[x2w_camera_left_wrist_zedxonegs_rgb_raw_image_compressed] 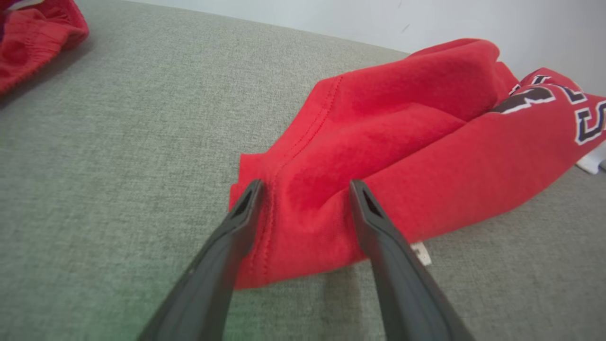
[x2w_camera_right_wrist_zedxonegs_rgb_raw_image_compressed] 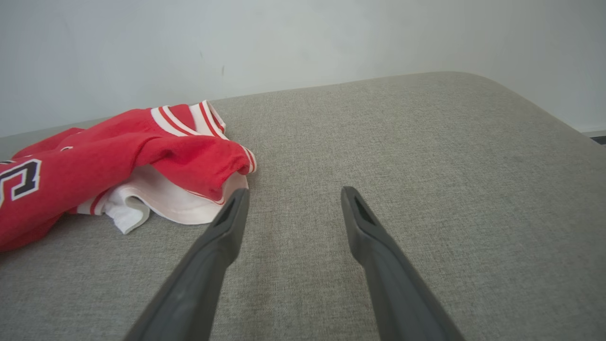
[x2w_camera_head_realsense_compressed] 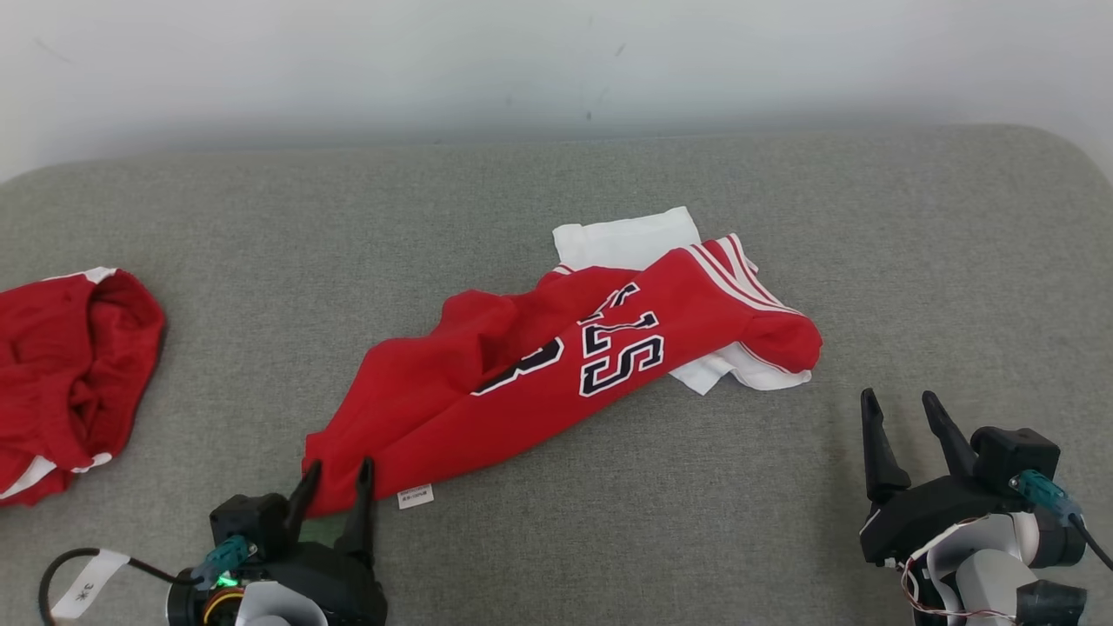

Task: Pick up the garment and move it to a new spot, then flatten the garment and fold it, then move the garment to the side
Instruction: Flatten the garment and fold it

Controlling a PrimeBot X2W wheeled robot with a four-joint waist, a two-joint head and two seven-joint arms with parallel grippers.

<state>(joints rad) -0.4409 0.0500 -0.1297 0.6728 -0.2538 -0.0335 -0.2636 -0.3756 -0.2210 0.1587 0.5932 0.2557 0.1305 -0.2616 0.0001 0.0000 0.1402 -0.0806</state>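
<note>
**Operator:** So, what's furthest out on your left?

**Robot:** Well away to the outside of my left gripper (x2w_camera_head_realsense_compressed: 340,465) lies a second red garment (x2w_camera_head_realsense_compressed: 69,374), bunched up. If I carry my load that way, the two could tangle.

**Operator:** And the left gripper itself?

**Robot:** It's spread wide, one finger on either side of the near hem corner of the garment (x2w_camera_head_realsense_compressed: 556,365), which stretches away from it in a crumpled diagonal across the grey padded surface (x2w_camera_head_realsense_compressed: 783,191). A white label (x2w_camera_head_realsense_compressed: 416,496) sits just beside my inner finger. The cloth between my fingers is humped into folds, so closing now might catch only the top layer, which could slip out on the lift.

**Operator:** Further right?

**Robot:** White cloth (x2w_camera_head_realsense_compressed: 626,239) pokes out under the striped far end. I cannot tell whether it's attached; if loose, it may get left behind.

**Operator:** Right gripper?

**Robot:** My right gripper (x2w_camera_head_realsense_compressed: 899,398) is also wide, holding nothing, with that striped end near its inner finger. With only one end lifted, the other end would drag and bunch tighter.
</note>
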